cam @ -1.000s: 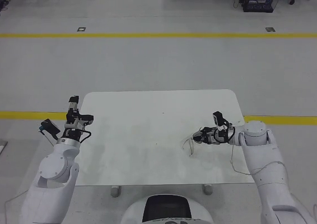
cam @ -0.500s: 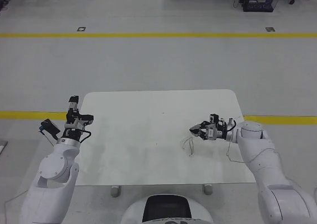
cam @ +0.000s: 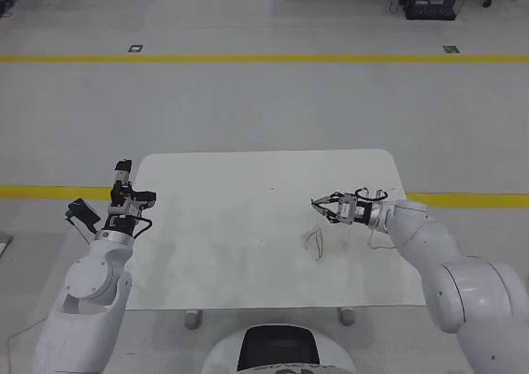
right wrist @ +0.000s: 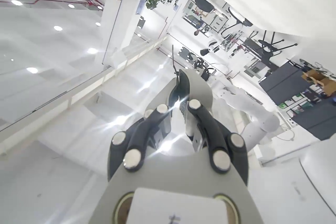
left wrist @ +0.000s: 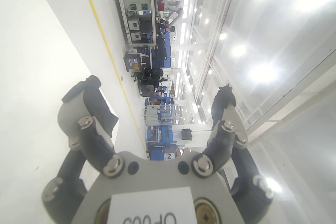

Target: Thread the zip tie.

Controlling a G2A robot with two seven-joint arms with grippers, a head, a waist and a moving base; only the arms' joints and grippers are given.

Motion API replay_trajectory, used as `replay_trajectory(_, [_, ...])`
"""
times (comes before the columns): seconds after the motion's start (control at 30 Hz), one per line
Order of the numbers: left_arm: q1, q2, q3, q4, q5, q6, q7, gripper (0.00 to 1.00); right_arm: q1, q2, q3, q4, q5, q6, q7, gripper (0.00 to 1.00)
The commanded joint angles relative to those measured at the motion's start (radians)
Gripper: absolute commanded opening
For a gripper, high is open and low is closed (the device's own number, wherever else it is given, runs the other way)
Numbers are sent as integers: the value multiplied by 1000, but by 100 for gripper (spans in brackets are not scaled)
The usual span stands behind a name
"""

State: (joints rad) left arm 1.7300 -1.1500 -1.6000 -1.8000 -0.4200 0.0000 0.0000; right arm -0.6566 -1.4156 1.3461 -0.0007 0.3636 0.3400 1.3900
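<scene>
My right gripper (cam: 319, 205) hovers over the right part of the white table (cam: 236, 271), shut on a thin dark zip tie (cam: 315, 241). Thin curved strands lie apart from the fingers on the tabletop. In the right wrist view the gripper (right wrist: 179, 77) pinches the tie, and a short dark end of the zip tie (right wrist: 173, 58) pokes out past the tips. My left gripper (cam: 126, 198) stands at the table's left edge, pointing away from me. Its fingers (left wrist: 89, 96) are spread wide with nothing between them, and the gripper (left wrist: 157, 96) faces the hall.
The table's middle, between the two arms, is bare white surface. Its left edge runs right beside the left gripper. A yellow floor line (cam: 489, 199) passes behind the table on both sides.
The right gripper has turned its wrist and shifted slightly left and away from me, lifting the held end of the zip tie. The left arm has kept still.
</scene>
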Motion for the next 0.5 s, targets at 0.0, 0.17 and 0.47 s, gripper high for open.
replay_trajectory(0.0, [0,0,0,0,0,0,0,100,0,0,0,1,0,0,0,0])
replay_trajectory(0.17, [0,0,0,0,0,0,0,100,-34,-4,25,-39,51,0,0,0])
replay_trajectory(0.47, [0,0,0,0,0,0,0,100,-63,-25,63,-66,191,0,0,0])
